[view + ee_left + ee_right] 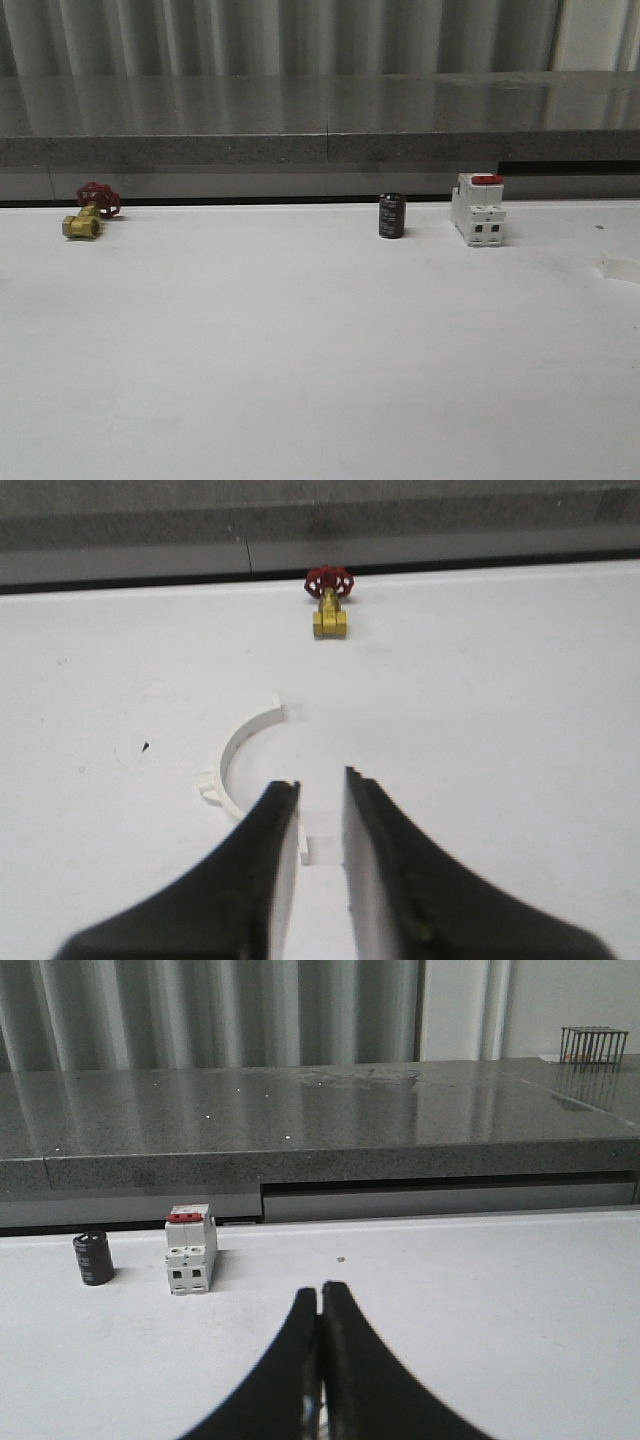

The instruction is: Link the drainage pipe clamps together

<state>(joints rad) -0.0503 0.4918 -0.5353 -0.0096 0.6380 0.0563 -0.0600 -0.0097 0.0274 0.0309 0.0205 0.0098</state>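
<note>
My left end effector (322, 780) has its jaws slightly apart, high above the near end of one drainage pipe clamp (238, 748) lying flat on the surface (480, 730). I'd close squarely on that flange. My right end effector (320, 1295) is pressed together, empty.

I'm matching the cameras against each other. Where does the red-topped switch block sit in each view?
Front view: the switch block stands at the table's far edge, right of centre.
Right wrist view: the switch block stands at the far edge, under the grey ledge.
Shared landmark: the black cylinder standing close beside it.
</note>
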